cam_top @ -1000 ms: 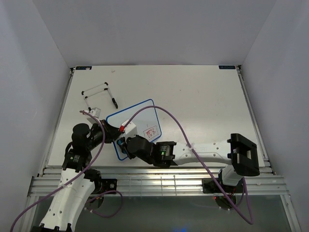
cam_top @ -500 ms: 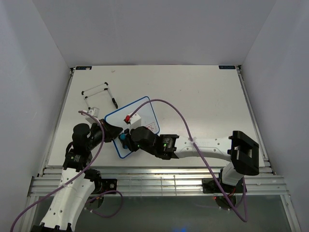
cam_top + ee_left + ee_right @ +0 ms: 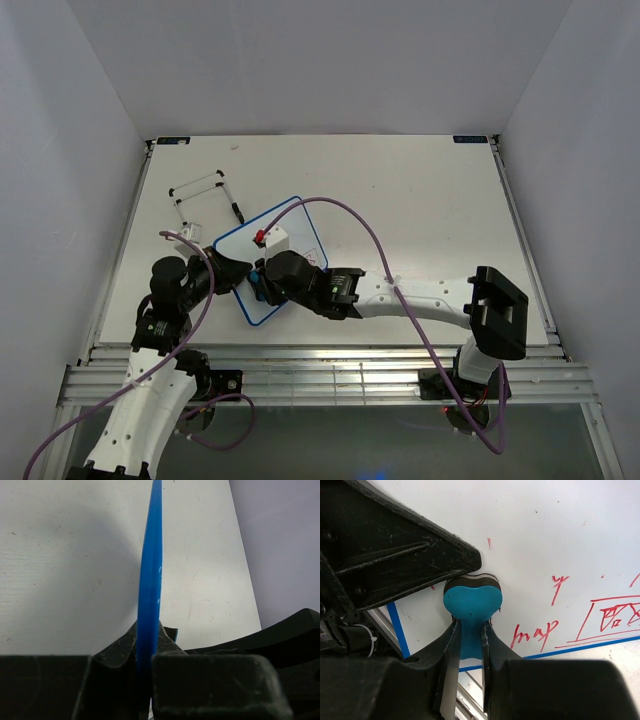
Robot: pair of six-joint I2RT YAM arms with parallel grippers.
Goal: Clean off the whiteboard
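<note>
Blue bow-shaped eraser (image 3: 472, 602), dark felt underneath, is pinched in the closed right gripper (image 3: 470, 632) and set against the glossy whiteboard (image 3: 560, 535). Red handwriting (image 3: 535, 632) is seen just right of the eraser in the wrist view, along the blue-framed edge, so the next wipe is judged to go that way. The left gripper (image 3: 148, 652) is clamped on the thin rounded frame at the near-left side. The board is held skewed above the matte white table (image 3: 430, 200).
</note>
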